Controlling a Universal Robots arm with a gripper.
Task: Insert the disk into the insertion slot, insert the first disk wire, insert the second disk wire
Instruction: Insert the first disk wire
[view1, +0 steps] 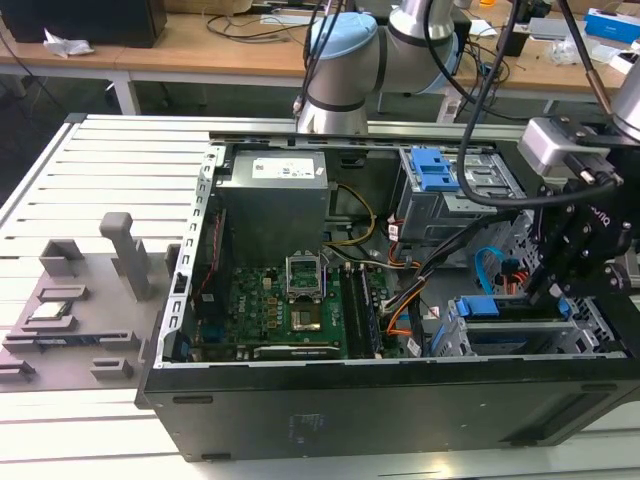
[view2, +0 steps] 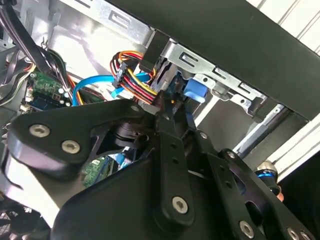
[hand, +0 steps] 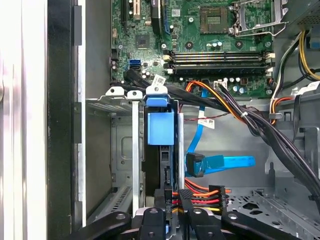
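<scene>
The big computer case (view1: 400, 400) is lying open on the surface (view1: 120, 160), and the disk (hand: 161, 127) is sitting on its edge in the insertion slot (hand: 122, 95), its long side pointing straight away from the hand (hand: 172, 200). The hand is nearly closed and looks to be pinching the first disk wire (hand: 200, 192) at the disk's near end, while the second disk wire (hand: 230, 162) is hanging loose just beside the disk.

The gripper (view2: 167, 106) is at the orange-red-black first disk wire (view2: 131, 76) — the light blue second disk wire (view2: 91, 79) curves beside it.

Silver-and-blue arm (view1: 340, 60), black gripper (view2: 164, 106) with silver screws (view2: 179, 203).
</scene>
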